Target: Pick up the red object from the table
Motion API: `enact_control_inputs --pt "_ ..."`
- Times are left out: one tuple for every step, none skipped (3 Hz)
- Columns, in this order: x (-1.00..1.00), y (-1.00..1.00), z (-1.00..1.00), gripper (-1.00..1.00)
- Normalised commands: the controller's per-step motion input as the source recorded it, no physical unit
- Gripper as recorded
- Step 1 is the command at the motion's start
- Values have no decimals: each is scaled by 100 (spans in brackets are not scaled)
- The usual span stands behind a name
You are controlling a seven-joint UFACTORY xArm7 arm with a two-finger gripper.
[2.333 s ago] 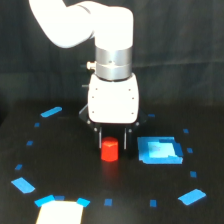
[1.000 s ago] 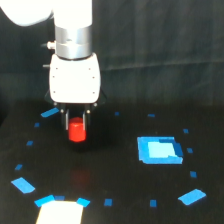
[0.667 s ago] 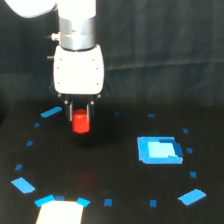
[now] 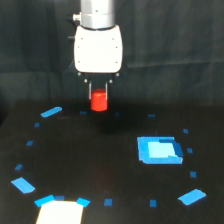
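holding the red object point(image 4: 99, 100) in its closed pincer point(image 4: 99, 98), your arm had it above the tabletop point(image 4: 100, 165); the pick looked done.

black table point(image 4: 100, 165), blue tape marks point(image 4: 51, 111), light-blue square patch point(image 4: 158, 149), pale sheet point(image 4: 59, 214)

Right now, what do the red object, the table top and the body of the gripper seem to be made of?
The red object: probably plastic or painted wood, with an even bright colour and a faint sheen; the picture is too blurred to settle it.
The table: a black matte surface, perhaps cloth or a mat, with only a faint, blurred reflection of the red object. The blue marks look like tape.
The gripper: its white body looks like smooth moulded plastic with a soft gloss.
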Motion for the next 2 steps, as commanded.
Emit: enact_control_inputs --pt "-27 -63 10 -62" --pt "45 -100 -100 -100"
